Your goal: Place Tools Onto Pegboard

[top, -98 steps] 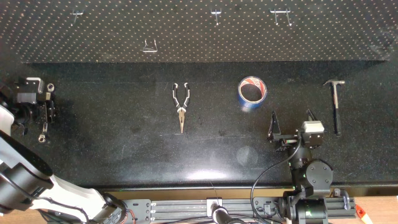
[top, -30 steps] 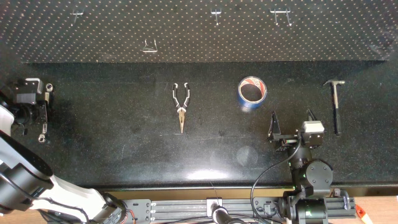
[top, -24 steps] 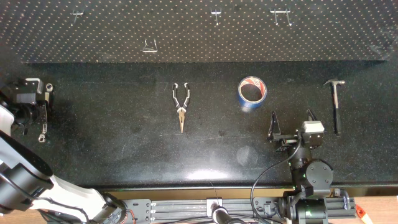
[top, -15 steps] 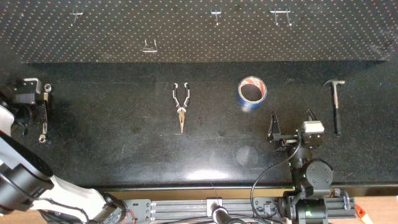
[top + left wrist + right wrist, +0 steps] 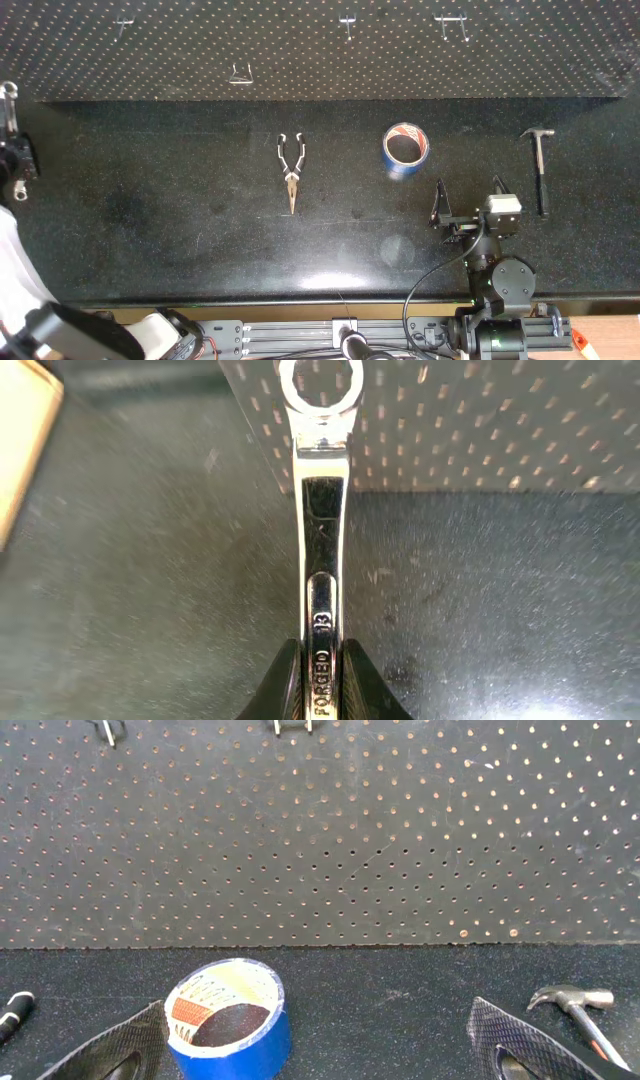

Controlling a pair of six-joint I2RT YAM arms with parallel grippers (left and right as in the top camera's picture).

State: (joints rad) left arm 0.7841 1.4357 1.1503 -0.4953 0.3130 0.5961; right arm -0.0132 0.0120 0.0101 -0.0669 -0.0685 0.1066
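Pegboard (image 5: 320, 50) spans the far side of the black table (image 5: 180, 240), where pliers (image 5: 291, 165), tape roll (image 5: 228, 1017) and hammer (image 5: 575, 1005) lie in front of it. The right gripper (image 5: 325, 1050) sits spread wide near the tape, holding nothing. The left gripper (image 5: 322, 685) pinches the wrench (image 5: 322, 560) at the table's far left. Its shaft runs straight out from the fingers, ring end leading toward the board's left edge. The nearest hook (image 5: 123, 22) lies to its right, likely the target.
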